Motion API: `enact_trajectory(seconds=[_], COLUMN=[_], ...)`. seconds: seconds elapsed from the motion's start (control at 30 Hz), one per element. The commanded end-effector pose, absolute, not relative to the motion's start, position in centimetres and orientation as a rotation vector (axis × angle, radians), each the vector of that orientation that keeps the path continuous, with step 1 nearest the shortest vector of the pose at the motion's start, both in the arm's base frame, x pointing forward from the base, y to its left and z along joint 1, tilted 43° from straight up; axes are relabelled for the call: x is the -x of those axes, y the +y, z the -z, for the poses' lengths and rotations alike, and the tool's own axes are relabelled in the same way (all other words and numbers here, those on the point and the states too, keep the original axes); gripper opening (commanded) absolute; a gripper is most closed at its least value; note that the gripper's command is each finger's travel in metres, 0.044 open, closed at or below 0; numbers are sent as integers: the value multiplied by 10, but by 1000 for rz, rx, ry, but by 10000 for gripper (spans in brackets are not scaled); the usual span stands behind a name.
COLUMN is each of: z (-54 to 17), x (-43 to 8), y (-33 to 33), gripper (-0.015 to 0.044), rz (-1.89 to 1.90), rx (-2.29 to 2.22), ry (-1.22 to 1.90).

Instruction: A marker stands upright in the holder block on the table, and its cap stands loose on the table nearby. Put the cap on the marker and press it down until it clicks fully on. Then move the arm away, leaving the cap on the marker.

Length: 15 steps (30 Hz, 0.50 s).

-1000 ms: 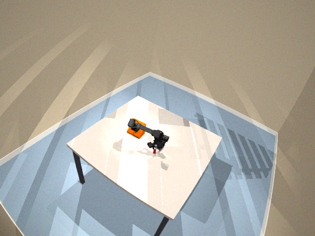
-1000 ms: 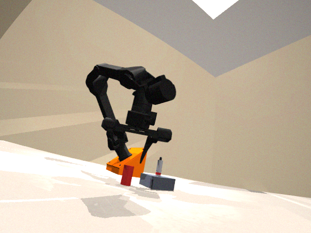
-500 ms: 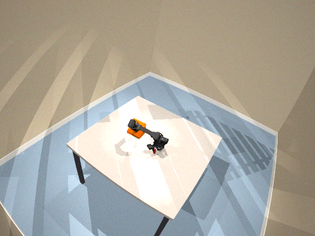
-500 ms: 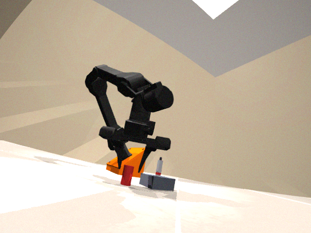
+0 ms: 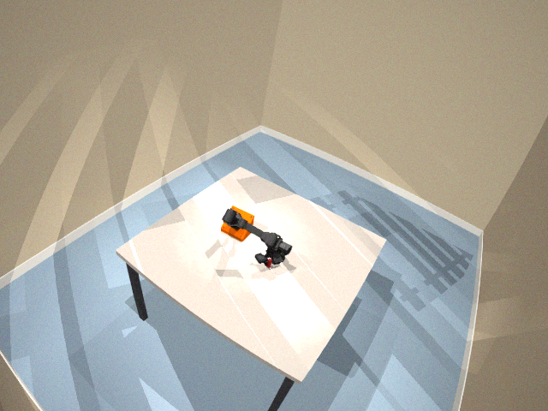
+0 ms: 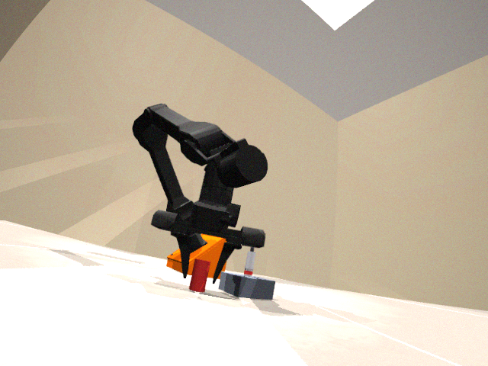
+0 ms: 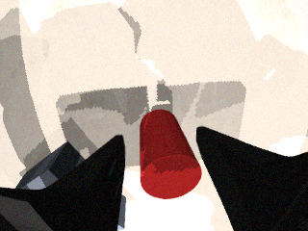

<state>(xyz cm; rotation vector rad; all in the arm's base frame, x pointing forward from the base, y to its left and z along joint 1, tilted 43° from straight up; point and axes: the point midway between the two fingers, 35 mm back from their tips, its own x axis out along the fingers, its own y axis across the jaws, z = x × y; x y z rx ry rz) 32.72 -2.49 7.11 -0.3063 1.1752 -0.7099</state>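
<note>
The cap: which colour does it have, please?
Plain red, best seen in the wrist view.

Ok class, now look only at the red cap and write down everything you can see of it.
The cap is a plain red cylinder, taller than wide, with a flat, closed-looking top and smooth sides that look like plastic. It stands upright on the table, beside the grey holder block, off the marker. The open pincer's two fingers flank it, with a gap visible on each side in the wrist view.
</note>
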Motion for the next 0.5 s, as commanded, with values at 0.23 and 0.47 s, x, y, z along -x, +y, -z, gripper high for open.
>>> enact_trajectory(seconds=[0.23, 0.47], z=[-70, -74], x=[-327, -326], y=[-26, -21], gripper=[91, 0], rz=[710, 709], rx=[314, 313], ry=[1176, 1177])
